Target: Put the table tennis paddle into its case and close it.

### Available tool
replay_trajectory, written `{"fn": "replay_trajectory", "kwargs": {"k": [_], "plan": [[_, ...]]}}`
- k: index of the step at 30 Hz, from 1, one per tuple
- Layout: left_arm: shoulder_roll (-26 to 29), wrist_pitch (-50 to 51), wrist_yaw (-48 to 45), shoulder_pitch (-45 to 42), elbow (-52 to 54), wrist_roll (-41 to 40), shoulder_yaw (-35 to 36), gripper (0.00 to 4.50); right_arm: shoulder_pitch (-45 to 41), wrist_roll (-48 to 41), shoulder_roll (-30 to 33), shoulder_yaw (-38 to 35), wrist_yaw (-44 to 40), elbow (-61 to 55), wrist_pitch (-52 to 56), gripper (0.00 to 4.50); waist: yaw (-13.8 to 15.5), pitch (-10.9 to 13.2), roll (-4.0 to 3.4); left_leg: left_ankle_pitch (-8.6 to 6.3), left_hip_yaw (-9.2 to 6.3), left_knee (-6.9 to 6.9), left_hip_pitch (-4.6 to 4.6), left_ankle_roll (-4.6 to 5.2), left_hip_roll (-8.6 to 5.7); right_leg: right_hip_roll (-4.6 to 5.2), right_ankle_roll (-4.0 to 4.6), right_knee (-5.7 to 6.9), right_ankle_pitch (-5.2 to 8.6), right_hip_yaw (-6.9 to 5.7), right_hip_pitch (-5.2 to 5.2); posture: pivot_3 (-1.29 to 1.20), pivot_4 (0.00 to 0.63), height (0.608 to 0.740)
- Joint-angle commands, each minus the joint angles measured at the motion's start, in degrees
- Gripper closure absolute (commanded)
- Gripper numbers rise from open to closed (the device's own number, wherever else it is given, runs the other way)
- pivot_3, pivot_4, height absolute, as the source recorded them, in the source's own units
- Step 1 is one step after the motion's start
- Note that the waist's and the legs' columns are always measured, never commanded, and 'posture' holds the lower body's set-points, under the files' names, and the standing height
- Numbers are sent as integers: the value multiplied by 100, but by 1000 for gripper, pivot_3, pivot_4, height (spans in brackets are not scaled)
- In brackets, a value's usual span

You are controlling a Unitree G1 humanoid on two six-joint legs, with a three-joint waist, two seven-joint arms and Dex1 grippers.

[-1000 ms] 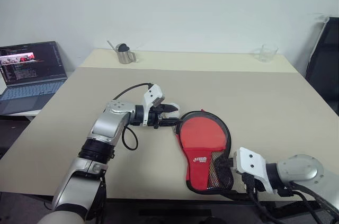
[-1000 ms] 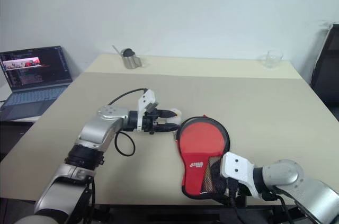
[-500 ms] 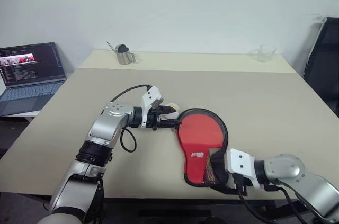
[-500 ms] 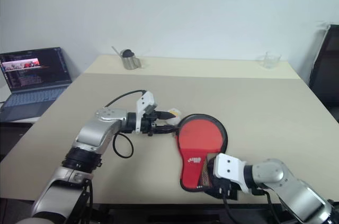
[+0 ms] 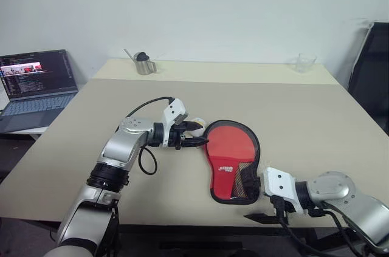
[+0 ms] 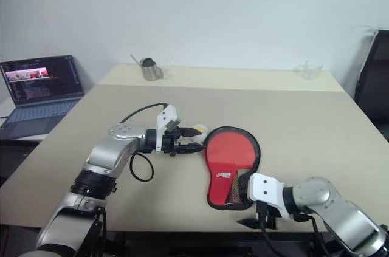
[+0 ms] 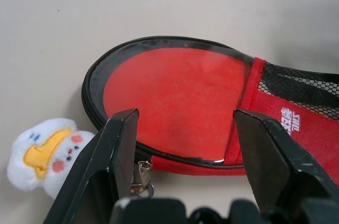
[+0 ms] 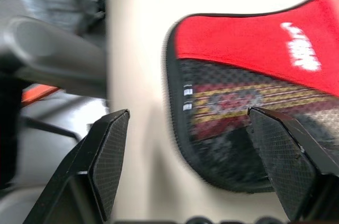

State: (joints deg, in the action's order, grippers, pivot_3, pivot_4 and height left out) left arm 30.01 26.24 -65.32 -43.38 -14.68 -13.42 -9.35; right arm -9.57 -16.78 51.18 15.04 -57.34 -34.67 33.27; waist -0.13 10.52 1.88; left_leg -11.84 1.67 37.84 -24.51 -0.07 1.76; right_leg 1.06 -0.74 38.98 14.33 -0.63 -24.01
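Case (image 5: 232, 163) lies flat on table (image 5: 304, 117), both claws spread: left claw (image 5: 196, 140) beside it, right claw (image 6: 254, 222) at its handle end.

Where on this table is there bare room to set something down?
Bare: the wide stretch between the case and the glass, and the left part toward the laptop. Crowded: the middle to the near right, where both end effectors, left and right, flank the case.
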Motion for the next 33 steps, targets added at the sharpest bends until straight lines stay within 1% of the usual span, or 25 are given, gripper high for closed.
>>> {"fn": "replay_trajectory", "kwargs": {"k": [1,3,7,11,13,15,16,19,22,25,29,33], "plan": [[35,-19,24,-51,164,-43,84,1389,-147,-97,-101,-251,87,-14,2,589,0,0,0,0,-2,0,0,0,0,0,0,1,0,-1,0,0,150,740],[39,-5,22,-50,182,-48,84,1389,-332,-147,-295,-326,247,129,116,589,-3,0,0,0,0,1,0,0,-1,0,0,1,0,0,0,0,150,740],[129,50,-138,-89,277,-169,157,1389,-379,-1057,-112,-920,-289,-26,461,589,8,0,0,0,0,1,-3,0,-2,2,0,-2,-1,0,0,0,150,740],[190,-69,59,-346,-177,-152,403,1389,-722,-1448,70,-1543,-413,371,587,589,14,0,0,-1,0,1,-7,1,-2,2,0,-5,-1,-1,-2,0,150,740],[95,-69,365,-512,-449,-84,499,1389,-1032,-1444,-32,-1703,-172,741,684,589,12,0,0,0,-2,4,-6,1,-2,2,1,-2,-2,-3,-2,0,150,740],[-84,-145,802,-689,-772,76,511,1389,-1483,-1292,-428,-1684,426,1162,805,589,5,0,1,1,-2,4,-4,3,-1,2,8,-1,-6,-2,-1,0,150,740],[-183,-157,1028,-783,-963,165,501,1389,-1719,-1173,-726,-1604,818,1376,899,589,5,0,0,1,-2,5,1,3,0,2,9,-1,-7,0,2,0,150,740],[-437,20,1665,-1054,-1557,459,436,1389,-2118,-611,-1569,-1126,1769,1810,955,589,0,0,0,3,1,3,0,6,0,1,6,2,-11,3,-1,0,150,740],[-525,153,1961,-1188,-1949,645,402,1389,-2215,-157,-2144,-640,2247,2086,911,589,-9,0,0,3,1,-3,-14,6,-3,-4,7,0,-10,1,-13,0,150,740],[-517,280,2128,-1241,-2162,748,411,1389,-2297,117,-2750,-423,2696,2450,811,589,-18,1,-1,3,4,-6,-28,6,-2,-4,20,1,-17,4,-29,0,150,740],[-512,430,2256,-1256,-2301,814,440,1389,-2360,498,-3392,-352,3262,3044,577,589,-12,1,-1,3,2,-4,-31,6,-5,1,19,-1,-18,0,-28,0,150,740],[-592,507,2293,-1213,-2270,787,457,1389,-2358,710,-3726,-345,3508,3490,465,589,-4,1,-1,3,-1,1,-30,6,-4,2,14,1,-17,-3,-25,0,150,740]]}}
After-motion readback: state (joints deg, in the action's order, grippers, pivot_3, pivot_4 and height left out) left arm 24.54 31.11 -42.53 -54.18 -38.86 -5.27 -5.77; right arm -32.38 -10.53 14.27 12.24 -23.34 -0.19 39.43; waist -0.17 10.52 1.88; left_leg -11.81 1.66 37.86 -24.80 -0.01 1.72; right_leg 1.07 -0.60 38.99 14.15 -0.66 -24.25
